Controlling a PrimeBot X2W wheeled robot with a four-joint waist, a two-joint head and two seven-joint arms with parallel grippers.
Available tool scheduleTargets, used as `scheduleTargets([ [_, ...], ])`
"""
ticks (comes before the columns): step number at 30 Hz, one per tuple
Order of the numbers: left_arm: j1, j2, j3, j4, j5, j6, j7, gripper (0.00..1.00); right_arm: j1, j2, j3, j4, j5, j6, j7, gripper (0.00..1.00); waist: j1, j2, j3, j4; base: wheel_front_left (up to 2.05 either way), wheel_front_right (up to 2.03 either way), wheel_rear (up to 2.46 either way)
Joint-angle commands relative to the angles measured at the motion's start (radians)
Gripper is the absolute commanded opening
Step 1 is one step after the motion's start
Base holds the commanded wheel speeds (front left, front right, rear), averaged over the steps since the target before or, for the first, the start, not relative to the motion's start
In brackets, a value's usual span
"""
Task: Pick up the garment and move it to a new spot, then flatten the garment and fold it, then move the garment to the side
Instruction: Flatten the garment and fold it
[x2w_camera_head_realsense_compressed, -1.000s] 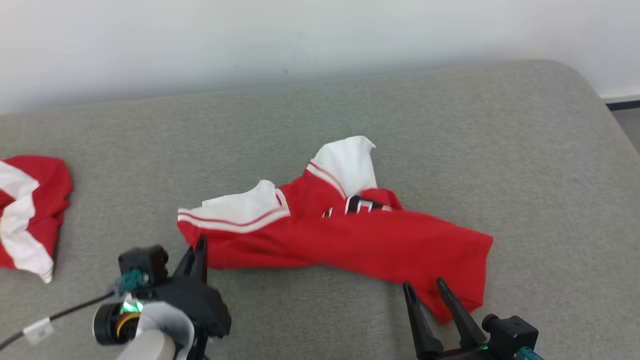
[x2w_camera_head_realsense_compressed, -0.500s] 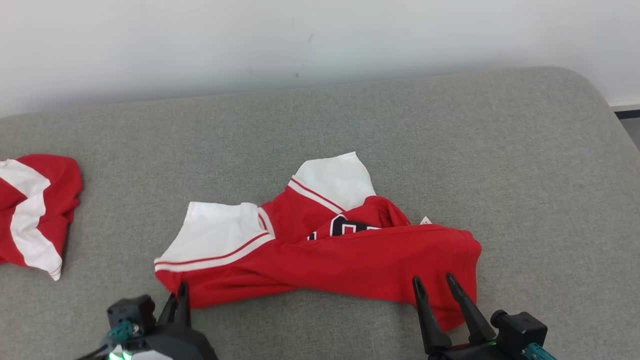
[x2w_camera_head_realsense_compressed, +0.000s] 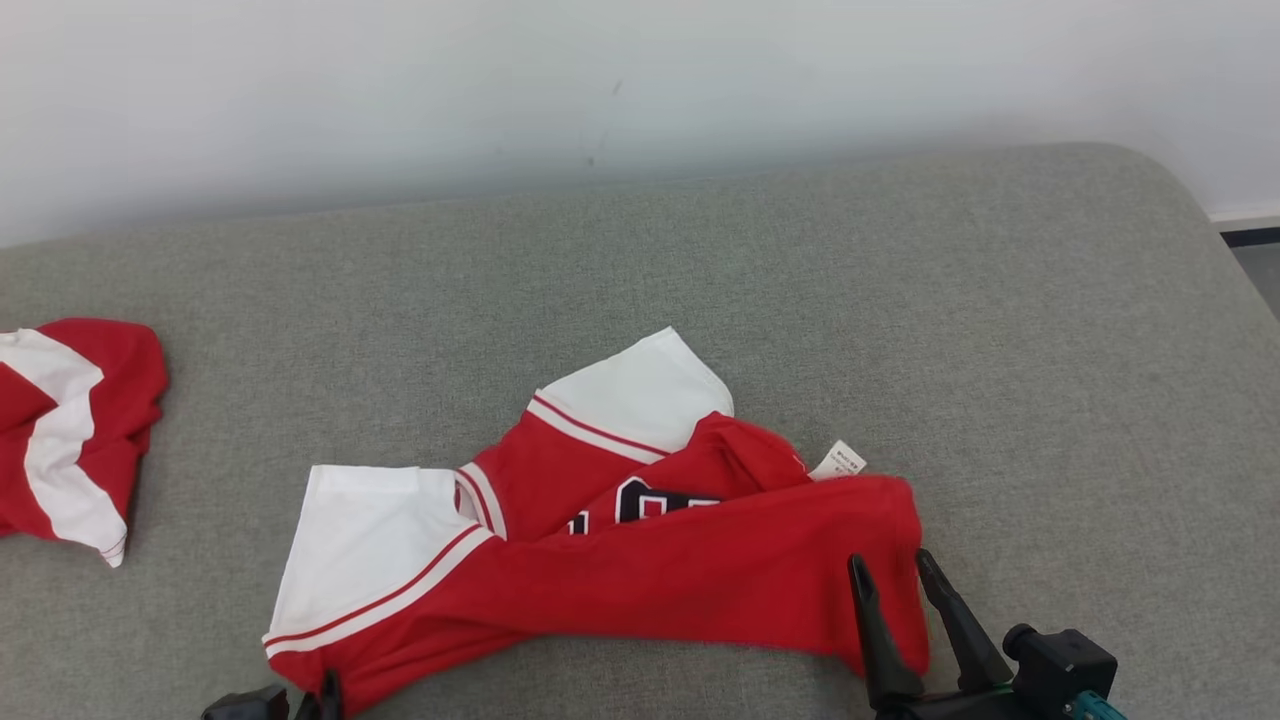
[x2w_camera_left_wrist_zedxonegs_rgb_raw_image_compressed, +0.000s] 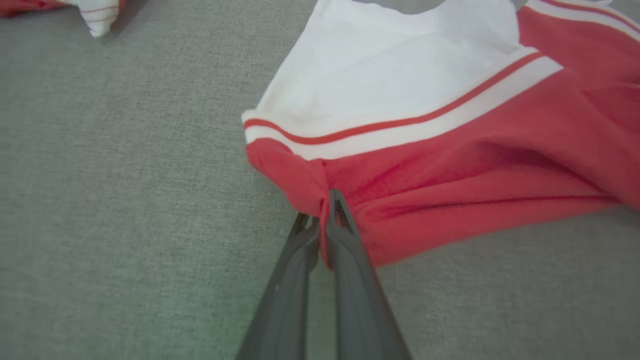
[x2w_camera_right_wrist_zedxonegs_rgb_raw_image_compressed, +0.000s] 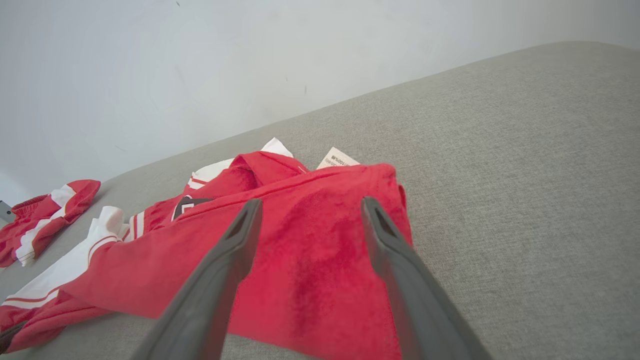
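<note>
Across the grey cushion (x2w_camera_head_realsense_compressed: 900, 300), seen from the head, the garment (x2w_camera_head_realsense_compressed: 640, 590) lies bunched and twisted. It is a red shirt with white sleeves, and a fold half hides its lettering. Well to the garment's left sits a second red-and-white piece (x2w_camera_head_realsense_compressed: 70, 430). Over the garment's right end the right gripper (x2w_camera_head_realsense_compressed: 890, 562) hangs with its fingers spread.

From the left wrist, the left gripper (x2w_camera_left_wrist_zedxonegs_rgb_raw_image_compressed: 320, 210) is clamped tight on the garment's lower left corner, just below the white sleeve. Red cloth puckers at its fingertips.

From the right wrist, the spread fingers frame the garment's right end without pinching any cloth; whether they touch it I cannot tell. A paper label (x2w_camera_right_wrist_zedxonegs_rgb_raw_image_compressed: 337, 159) pokes out just behind that end.

By my reading, the first step, moving the garment to a new spot, is under way with one corner held. Flattening, folding and setting it aside all remain. As for containers, the cushion alone bears both pieces.
</note>
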Motion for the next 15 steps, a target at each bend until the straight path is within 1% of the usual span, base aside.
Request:
scheduleTargets([
  [1, 0.018, 0.014, 0.0, 0.0, 0.017, 0.007, -0.004, 0.49, 0.008, 0.003, -0.002, -0.003, -0.005, 0.004, 0.004, 1.0, 0.0, -0.0001, -0.002, 0.001, 0.0, 0.0, 0.0],
  [2, 0.023, 0.016, 0.001, -0.001, 0.016, 0.009, -0.008, 0.84, 0.01, 0.003, -0.004, -0.003, -0.005, 0.004, 0.003, 1.0, 0.0, -0.0001, -0.006, 0.001, 0.0, 0.0, 0.0],
  [3, 0.028, 0.017, 0.004, -0.003, 0.012, 0.011, -0.01, 1.0, 0.013, 0.003, -0.005, -0.004, -0.004, 0.004, 0.003, 1.0, 0.0, -0.0001, -0.008, 0.002, 0.0, 0.0, 0.0],
  [7, 0.047, 0.017, 0.012, -0.003, 0.005, 0.024, -0.022, 1.0, 0.02, 0.003, -0.02, -0.006, -0.007, 0.004, 0.012, 1.0, 0.0, -0.0001, -0.024, 0.006, 0.0, 0.0, 0.0],
  [11, 0.073, 0.023, 0.035, -0.012, 0.023, 0.041, -0.086, 1.0, 0.031, 0.002, -0.065, -0.011, -0.017, 0.004, 0.033, 1.0, 0.0, -0.0001, -0.046, 0.013, 0.0, 0.0, 0.0],
  [12, 0.077, 0.024, 0.042, -0.02, 0.027, 0.037, -0.102, 1.0, 0.036, 0.002, -0.078, -0.01, -0.018, 0.004, 0.041, 1.0, 0.0, -0.0001, -0.049, 0.015, 0.0, 0.0, 0.0],
  [15, 0.086, 0.02, 0.065, -0.063, 0.049, -0.001, -0.133, 1.0, 0.039, 0.003, -0.111, -0.014, -0.025, 0.004, 0.063, 1.0, 0.0, -0.0001, -0.059, 0.021, 0.0, 0.0, 0.0],
])
